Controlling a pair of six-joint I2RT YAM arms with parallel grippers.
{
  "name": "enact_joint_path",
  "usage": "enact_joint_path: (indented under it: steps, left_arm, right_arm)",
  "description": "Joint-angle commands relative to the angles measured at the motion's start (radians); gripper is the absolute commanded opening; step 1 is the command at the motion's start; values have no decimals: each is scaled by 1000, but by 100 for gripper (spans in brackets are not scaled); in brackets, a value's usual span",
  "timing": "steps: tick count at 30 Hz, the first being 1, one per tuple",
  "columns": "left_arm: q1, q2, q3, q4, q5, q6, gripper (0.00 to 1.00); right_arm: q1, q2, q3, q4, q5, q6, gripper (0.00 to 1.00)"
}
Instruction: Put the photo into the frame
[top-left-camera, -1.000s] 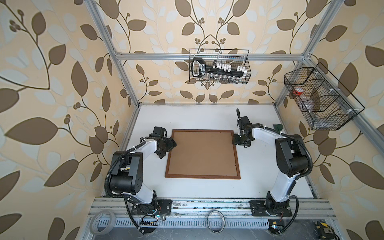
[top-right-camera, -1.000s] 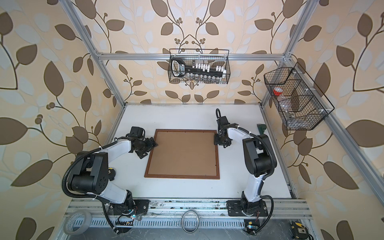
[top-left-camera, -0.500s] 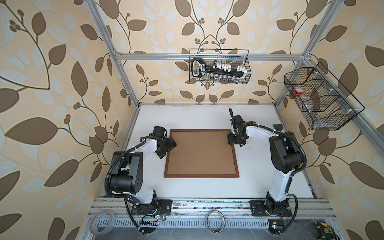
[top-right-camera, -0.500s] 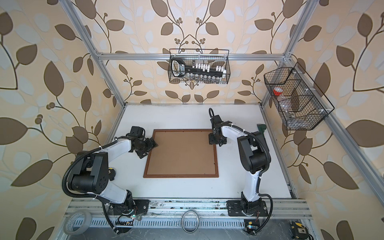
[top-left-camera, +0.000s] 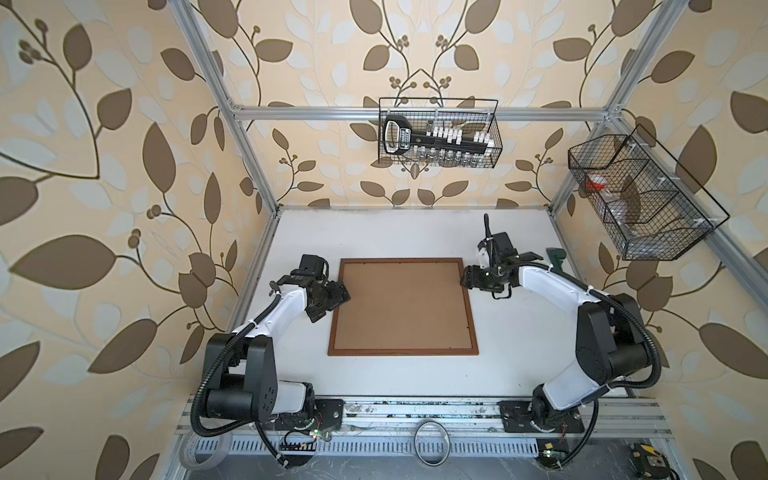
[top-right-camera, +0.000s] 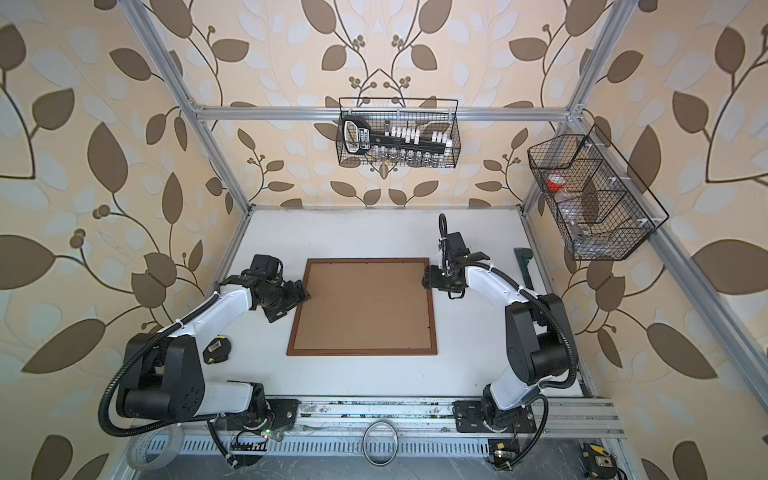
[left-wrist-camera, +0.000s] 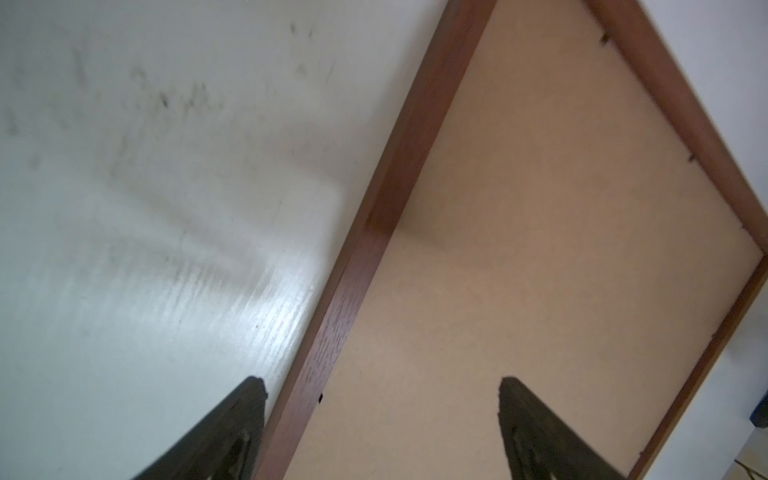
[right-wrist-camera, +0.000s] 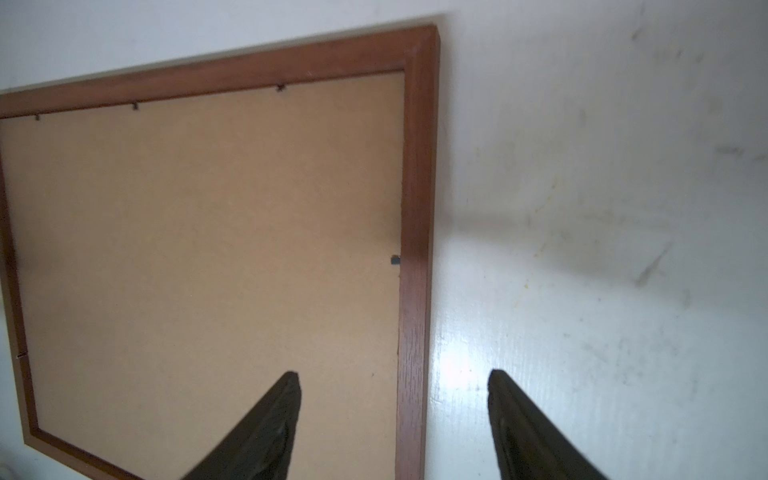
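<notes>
The frame (top-left-camera: 402, 352) (top-right-camera: 361, 352) lies flat, back up, in the middle of the white table, its thin reddish-brown border around a plain brown backing board (top-left-camera: 403, 305). The photo is hidden. My left gripper (top-left-camera: 343, 296) (left-wrist-camera: 381, 382) is open at the frame's left side. It straddles the border (left-wrist-camera: 357, 282), one finger over the table and one over the board. My right gripper (top-left-camera: 466, 277) (right-wrist-camera: 393, 373) is open at the right side near the far corner, astride the border (right-wrist-camera: 415, 249) the same way. Neither holds anything.
A wire basket (top-left-camera: 438, 135) with tools hangs on the back wall and another wire basket (top-left-camera: 640, 199) on the right wall. A green object (top-left-camera: 555, 257) lies by the table's right edge. A tape measure (top-right-camera: 216, 350) sits beside the left arm.
My right gripper is still at the frame's right border. The frame has slid slightly left. The left arm has drawn its elbow back.
</notes>
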Motion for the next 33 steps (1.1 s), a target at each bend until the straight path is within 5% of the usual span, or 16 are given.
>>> enact_joint_path:
  steps: [1, 12, 22, 27, 33]
  left_arm:
    - [1, 37, -27, 55, 86, -42, 89]
    - [-279, 205, 89, 215, 176, -187, 82]
    - [-128, 33, 138, -153, 9, 158, 69]
    - [-133, 39, 91, -127, 29, 212, 55]
    - [-167, 87, 89, -74, 21, 224, 50]
  right_arm:
    - [-31, -10, -61, 50, -74, 33, 75]
    - [-127, -23, -136, 138, -104, 77, 76]
    - [-133, 0, -120, 111, -27, 28, 76]
    - [-132, 13, -115, 115, -35, 28, 76]
    - [-132, 21, -115, 118, -35, 23, 76]
